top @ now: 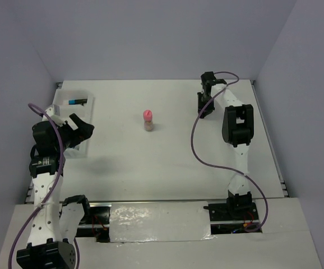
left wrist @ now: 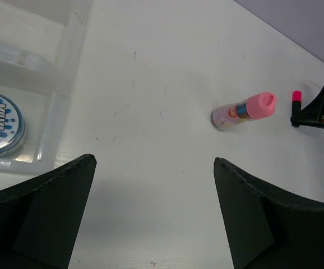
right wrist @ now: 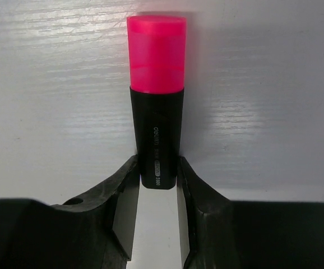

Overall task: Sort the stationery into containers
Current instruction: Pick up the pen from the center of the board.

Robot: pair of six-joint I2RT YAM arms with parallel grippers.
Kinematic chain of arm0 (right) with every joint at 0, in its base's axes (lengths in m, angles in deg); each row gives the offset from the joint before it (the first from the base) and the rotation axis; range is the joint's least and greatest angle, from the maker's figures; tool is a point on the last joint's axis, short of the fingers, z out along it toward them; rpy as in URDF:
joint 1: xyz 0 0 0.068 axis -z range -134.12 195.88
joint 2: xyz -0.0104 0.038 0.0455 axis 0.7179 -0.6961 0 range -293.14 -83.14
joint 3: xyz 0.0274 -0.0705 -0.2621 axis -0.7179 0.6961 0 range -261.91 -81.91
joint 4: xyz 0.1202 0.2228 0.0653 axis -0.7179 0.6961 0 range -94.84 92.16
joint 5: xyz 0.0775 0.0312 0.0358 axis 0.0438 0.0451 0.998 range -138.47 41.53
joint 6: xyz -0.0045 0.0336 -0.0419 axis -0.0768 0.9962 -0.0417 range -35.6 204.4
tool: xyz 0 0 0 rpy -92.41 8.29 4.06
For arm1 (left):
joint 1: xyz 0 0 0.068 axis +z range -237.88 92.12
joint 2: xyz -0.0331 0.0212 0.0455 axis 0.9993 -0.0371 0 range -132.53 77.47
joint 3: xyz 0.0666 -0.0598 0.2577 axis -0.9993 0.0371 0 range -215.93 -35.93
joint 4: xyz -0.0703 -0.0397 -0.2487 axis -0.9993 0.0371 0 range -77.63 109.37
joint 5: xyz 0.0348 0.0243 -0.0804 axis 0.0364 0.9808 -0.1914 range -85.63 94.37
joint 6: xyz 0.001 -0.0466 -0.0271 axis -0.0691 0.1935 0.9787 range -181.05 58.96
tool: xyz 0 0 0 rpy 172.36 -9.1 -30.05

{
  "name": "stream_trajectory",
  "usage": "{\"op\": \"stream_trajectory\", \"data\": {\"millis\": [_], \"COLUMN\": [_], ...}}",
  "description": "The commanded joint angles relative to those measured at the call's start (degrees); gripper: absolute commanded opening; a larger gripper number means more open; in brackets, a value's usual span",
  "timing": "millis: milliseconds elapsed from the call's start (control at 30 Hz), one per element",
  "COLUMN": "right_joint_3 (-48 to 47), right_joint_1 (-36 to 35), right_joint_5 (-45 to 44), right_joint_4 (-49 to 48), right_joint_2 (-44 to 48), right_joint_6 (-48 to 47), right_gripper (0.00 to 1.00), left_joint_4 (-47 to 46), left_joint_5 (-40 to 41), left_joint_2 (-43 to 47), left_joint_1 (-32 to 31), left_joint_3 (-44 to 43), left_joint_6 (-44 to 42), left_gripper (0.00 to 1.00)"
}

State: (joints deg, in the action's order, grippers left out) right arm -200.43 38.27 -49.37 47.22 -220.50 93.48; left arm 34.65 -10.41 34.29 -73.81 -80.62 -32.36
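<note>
White tabletop point(right wrist: 263, 84), pink-capped marker point(right wrist: 156, 106) between right jaws, cap outward

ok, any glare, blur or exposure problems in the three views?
Top external: even light, with glare on the shiny strip between the bases. Left wrist: sharp; the tube casts a faint soft shadow. Right wrist: the pink-capped marker has an oversaturated cap, and the right gripper is nearly black.

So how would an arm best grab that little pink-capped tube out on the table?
Probably by the tan body of the tube, below the pink cap, coming down from above with a finger on each side. The body is round and straight-sided, and nothing stands close around it.
</note>
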Motion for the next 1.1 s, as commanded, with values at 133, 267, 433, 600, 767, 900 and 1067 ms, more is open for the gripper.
{"op": "stream_trajectory", "data": {"millis": [133, 267, 433, 600, 767, 900, 1067], "right_joint_3": [16.6, 23.5, 31.6, 38.6, 35.4, 33.3, 30.1], "right_joint_1": [-5.0, -9.2, -21.5, -34.1, -46.2, -51.3, -55.6], "right_joint_5": [1.1, -1.5, -3.0, -2.8, -8.3, -10.6, -13.2], "right_joint_4": [-13.6, -17.4, -17.5, -24.0, -21.9, -21.4, -20.2], "right_joint_2": [18.1, 33.7, 46.9, 60.5, 65.2, 65.7, 63.6], "right_joint_6": [-2.0, -0.4, 2.3, 7.4, 9.5, 10.2, 10.2], "right_gripper": [0.11, 0.11, 0.11, 0.12, 0.13, 0.13, 0.13], "left_joint_4": [-7.6, -13.4, -16.4, -19.8, -18.9, -16.8, -15.0], "left_joint_5": [-20.8, -25.7, -22.8, -20.6, -16.6, -12.2, -9.1], "left_joint_2": [-3.2, -2.3, -4.5, -9.1, -11.3, -12.5, -14.4], "left_joint_1": [-1.1, -3.7, -12.6, -20.6, -30.0, -35.8, -40.2], "left_joint_3": [-2.4, -8.0, -18.4, -22.1, -24.8, -25.8, -26.5], "left_joint_6": [4.3, 14.2, 20.2, 23.7, 23.6, 22.4, 21.2], "left_gripper": [0.99, 0.99, 0.99, 0.99, 0.98, 0.96, 0.9]}}
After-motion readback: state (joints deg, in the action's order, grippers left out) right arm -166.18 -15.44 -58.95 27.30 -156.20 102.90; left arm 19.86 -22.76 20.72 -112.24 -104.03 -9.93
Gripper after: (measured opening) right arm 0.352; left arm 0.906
